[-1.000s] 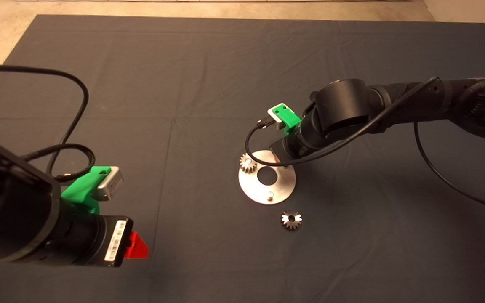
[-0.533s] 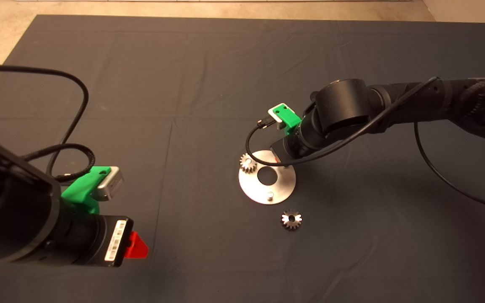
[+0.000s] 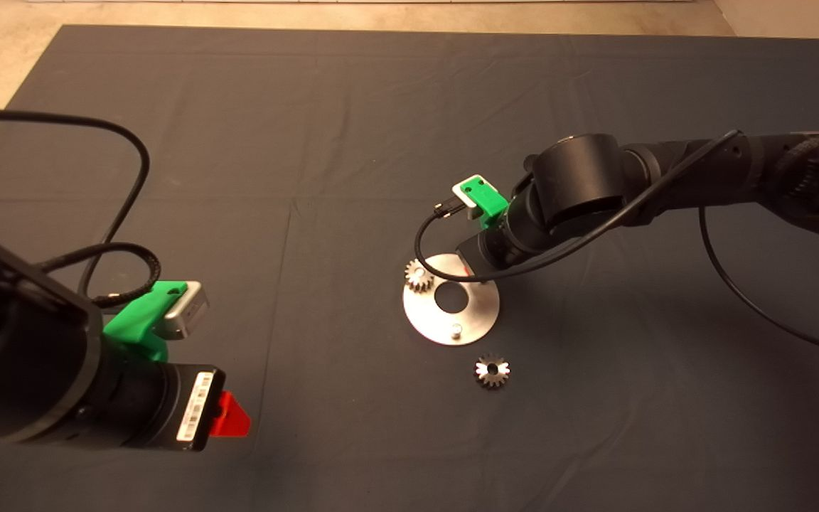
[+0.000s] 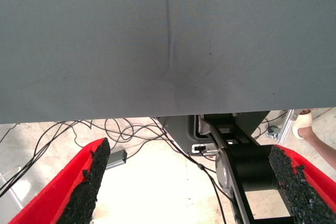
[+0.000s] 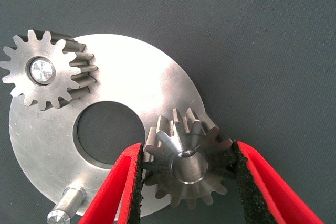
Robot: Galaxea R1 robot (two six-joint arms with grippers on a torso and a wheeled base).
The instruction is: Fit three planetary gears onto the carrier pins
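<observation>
Three small shiny steel gears with pointed teeth are showing. One gear (image 5: 46, 70) is sitting flat on a pin, its silver tip showing through the centre hole, at the far-left edge of the round silver disc (image 5: 144, 85). A second gear (image 5: 190, 164) is sitting over the disc's right edge, slightly tilted, with no pin filling its centre hole; it is not fully seated. The third gear (image 3: 492, 370) is lying flat on the dark mat (image 3: 352, 128), just off the disc's near edge. One bare pin (image 5: 66, 205) is standing at the disc's near edge. The disc is lying right of the mat's centre.

The right gripper (image 5: 186, 182) is reaching over the disc's right edge, fingers (image 5: 118, 187) partly closed, black pads touching the teeth on both sides of the second gear.

The left gripper (image 3: 228, 417) is waiting over the mat's near-left corner, spread wide with nothing between the pads. Its wrist camera is showing the mat edge, floor cables and a person's foot (image 4: 304, 124).
</observation>
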